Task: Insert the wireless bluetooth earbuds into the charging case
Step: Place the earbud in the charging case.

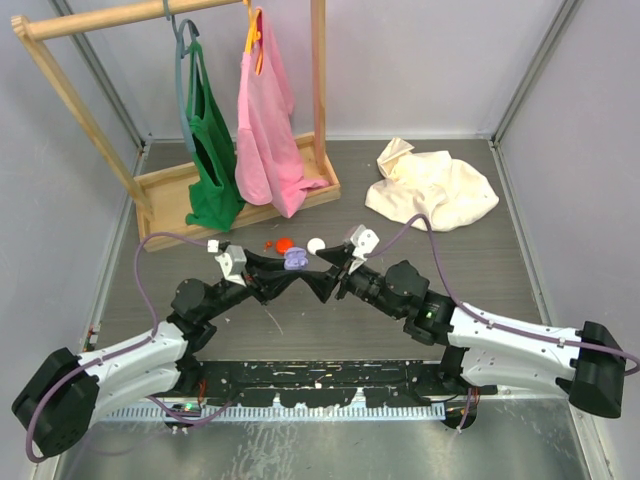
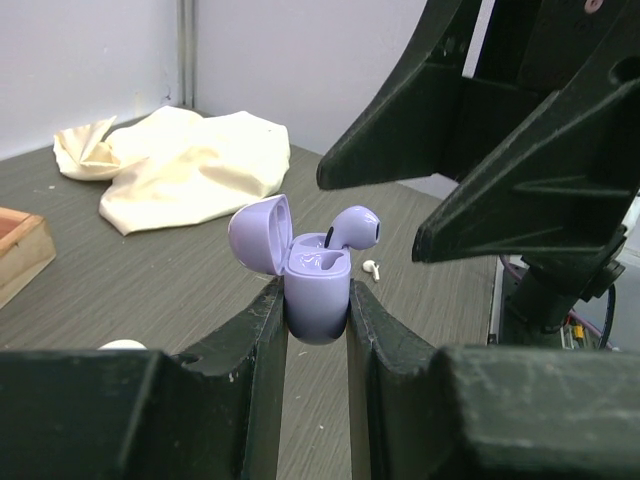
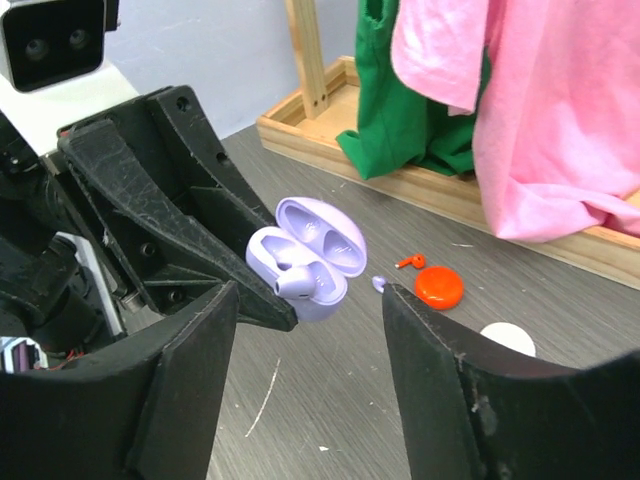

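Left pincer clamps the open lilac case; right pincer gapes facing it, red disc beyond

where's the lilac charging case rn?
Top view, mid-table: the lilac charging case, lid open, is clamped in the fingers of the left gripper, just nearer the arm bases than the red disc.
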{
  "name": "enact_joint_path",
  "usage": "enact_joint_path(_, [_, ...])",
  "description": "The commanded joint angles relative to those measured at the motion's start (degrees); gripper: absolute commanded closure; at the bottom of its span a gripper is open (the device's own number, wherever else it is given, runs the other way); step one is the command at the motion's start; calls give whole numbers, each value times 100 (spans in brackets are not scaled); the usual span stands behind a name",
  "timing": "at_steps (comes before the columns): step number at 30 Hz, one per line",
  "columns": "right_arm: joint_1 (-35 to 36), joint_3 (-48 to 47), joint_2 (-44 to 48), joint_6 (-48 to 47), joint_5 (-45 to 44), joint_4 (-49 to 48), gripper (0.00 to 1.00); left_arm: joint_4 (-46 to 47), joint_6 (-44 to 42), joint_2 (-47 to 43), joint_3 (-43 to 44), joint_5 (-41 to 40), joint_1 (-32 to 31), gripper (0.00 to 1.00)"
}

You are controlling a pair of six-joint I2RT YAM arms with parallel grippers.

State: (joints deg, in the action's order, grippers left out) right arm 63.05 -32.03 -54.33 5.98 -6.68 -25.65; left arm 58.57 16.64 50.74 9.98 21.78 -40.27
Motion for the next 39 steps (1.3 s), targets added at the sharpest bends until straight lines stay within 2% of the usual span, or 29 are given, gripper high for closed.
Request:
enact_joint_path(1, [32,-392,282,-76,-477,276,33,543,-251,47,-13,-52,-6,98])
enact_joint_path(8, [32,-509,236,-53,-737,498,27,543,-293,57,-18,-17,-4,98])
enact_joint_path(39, [33,-386,74,-185,-1381,593,27,441,-200,-134,31,260,-6,100])
